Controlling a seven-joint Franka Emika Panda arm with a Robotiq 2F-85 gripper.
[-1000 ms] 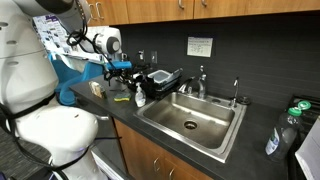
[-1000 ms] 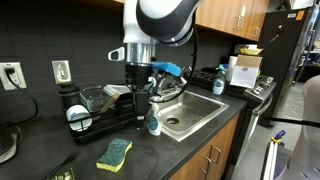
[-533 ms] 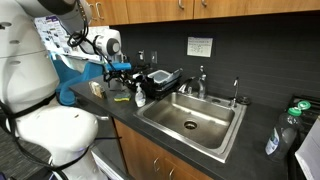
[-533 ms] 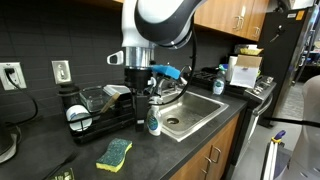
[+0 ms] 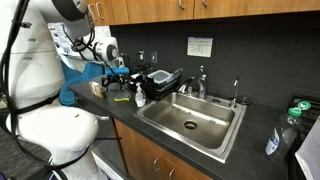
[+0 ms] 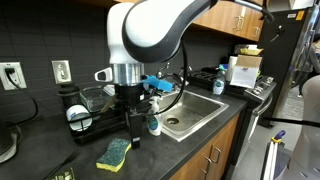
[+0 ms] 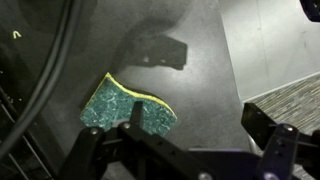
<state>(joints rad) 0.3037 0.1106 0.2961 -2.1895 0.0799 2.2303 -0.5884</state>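
A green and yellow sponge (image 7: pixel 125 105) lies flat on the dark countertop (image 7: pixel 200 60); both exterior views show the sponge (image 6: pixel 114 153) (image 5: pixel 120 98) near the counter's front edge. My gripper (image 7: pixel 198 116) hangs well above the counter, open, with nothing between its fingers. In the wrist view the left finger (image 7: pixel 135 118) overlaps the sponge's middle, and the right finger (image 7: pixel 268 130) shows just past the counter's edge. In an exterior view the gripper (image 6: pixel 133 122) points down, slightly behind the sponge and beside a small soap bottle (image 6: pixel 153 124).
A black dish rack (image 6: pixel 88 108) with dishes stands against the wall behind the gripper. A steel sink (image 6: pixel 192 110) with a faucet (image 5: pixel 201 80) lies to one side. The counter edge and carpet (image 7: pixel 295 95) are close to the right finger. A cable (image 7: pixel 45 80) crosses the wrist view.
The arm has come down a little toward the sponge. The jaws stayed open; the sponge has not moved.
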